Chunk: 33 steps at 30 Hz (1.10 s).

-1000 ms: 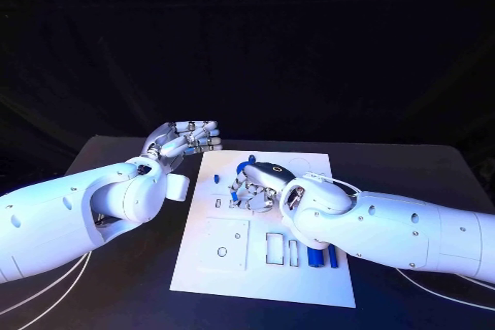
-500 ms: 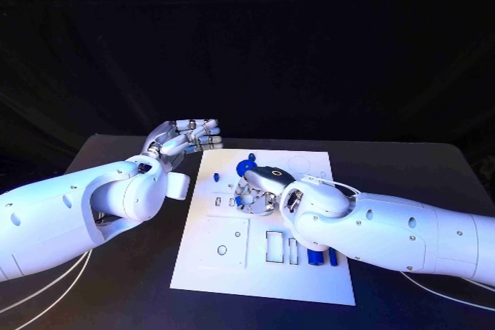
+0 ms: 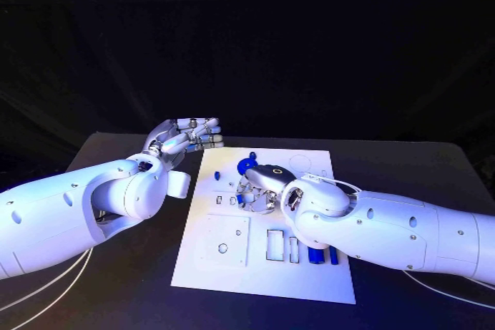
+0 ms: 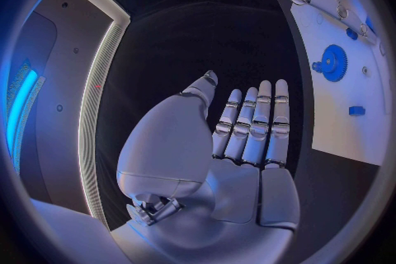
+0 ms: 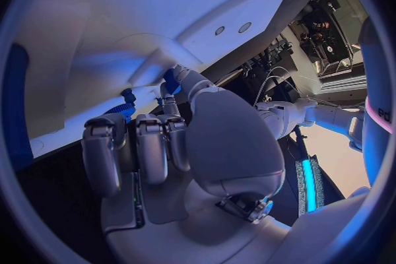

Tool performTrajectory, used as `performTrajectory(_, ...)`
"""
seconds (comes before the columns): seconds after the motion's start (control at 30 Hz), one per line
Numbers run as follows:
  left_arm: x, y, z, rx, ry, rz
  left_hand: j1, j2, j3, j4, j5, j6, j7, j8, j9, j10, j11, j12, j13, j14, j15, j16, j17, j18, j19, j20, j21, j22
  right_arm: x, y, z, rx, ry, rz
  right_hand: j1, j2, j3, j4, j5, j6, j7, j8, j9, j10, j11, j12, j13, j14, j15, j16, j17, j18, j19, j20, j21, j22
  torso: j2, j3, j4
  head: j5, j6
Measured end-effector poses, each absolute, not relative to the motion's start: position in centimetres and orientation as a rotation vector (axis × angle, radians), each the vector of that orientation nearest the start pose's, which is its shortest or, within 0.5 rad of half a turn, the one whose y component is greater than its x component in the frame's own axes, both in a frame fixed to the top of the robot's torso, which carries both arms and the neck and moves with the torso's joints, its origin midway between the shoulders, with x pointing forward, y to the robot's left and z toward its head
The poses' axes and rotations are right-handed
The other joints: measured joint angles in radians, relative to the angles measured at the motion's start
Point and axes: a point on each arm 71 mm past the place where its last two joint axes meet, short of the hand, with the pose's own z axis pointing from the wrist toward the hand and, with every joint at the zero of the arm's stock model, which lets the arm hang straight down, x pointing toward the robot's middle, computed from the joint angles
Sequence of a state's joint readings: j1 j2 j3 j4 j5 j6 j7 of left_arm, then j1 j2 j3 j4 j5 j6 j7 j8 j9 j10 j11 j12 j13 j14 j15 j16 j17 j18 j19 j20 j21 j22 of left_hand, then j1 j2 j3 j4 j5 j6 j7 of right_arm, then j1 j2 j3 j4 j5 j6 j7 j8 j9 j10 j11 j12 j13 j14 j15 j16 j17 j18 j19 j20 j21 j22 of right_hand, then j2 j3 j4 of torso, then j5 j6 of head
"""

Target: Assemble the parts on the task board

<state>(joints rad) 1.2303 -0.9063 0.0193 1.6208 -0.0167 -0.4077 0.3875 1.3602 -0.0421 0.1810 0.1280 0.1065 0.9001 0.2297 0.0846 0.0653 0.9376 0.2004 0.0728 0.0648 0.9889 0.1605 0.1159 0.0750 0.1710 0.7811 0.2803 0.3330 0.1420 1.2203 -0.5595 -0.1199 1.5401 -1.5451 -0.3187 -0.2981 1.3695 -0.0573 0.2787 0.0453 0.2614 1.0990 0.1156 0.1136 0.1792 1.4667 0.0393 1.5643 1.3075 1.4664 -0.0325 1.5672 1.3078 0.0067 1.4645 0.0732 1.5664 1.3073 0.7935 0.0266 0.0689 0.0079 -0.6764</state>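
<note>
Right hand (image 3: 258,189) pinches a small blue part (image 5: 171,79) low over the task board (image 3: 310,283), mid-placement by the look. Left hand (image 3: 184,138) hovers empty, fingers straight. Blue pegs (image 3: 322,255) lie loose; plenty remains.

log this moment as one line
left hand: open, raised beside task board | right hand: low over board, grasp unclear | blue gear: on board

One task board (image 3: 232,273) is being shown, with two hands: the left hand (image 3: 184,138) and the right hand (image 3: 263,187).
</note>
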Motion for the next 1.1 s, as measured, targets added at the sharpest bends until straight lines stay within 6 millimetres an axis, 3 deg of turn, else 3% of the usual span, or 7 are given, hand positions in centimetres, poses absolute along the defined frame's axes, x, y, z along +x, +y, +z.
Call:
performTrajectory(0.6,48.47,21.85,-13.49,-1.083,1.311,-1.531,0.0,0.0,0.0,0.0,0.0,0.0,0.0,0.0,0.0,0.0,0.0,0.0,0.0,0.0,0.0,0.0,0.0,0.0,0.0,0.0,0.0,0.0,45.73,-5.91,-19.61,-0.312,1.689,0.704,-0.049,-0.014,-0.018,0.018,-0.006,0.001,-0.001,0.001,0.009,0.0,0.0,0.0,0.0,0.0,0.0,0.0,0.0,0.0,0.0,0.0,0.0,0.001,0.0,-0.0007,-0.0004,0.001,0.0)
performTrajectory(1.1,48.47,21.9,-13.5,-1.085,1.313,-1.529,0.0,0.0,0.0,0.0,0.0,0.0,0.0,0.0,0.0,0.0,0.0,0.0,0.0,0.004,0.004,0.0,0.0,0.0,0.0,0.0,0.0,0.0,45.74,-5.76,-19.73,-0.314,1.693,0.701,-0.06,-0.025,-0.026,0.021,-0.006,-0.022,0.011,-0.016,0.002,0.0,0.0,0.0,0.0,0.0,0.0,0.0,0.0,0.0,0.0,0.0,0.0,0.001,0.0,-0.0005,-0.0005,-0.001,0.004)
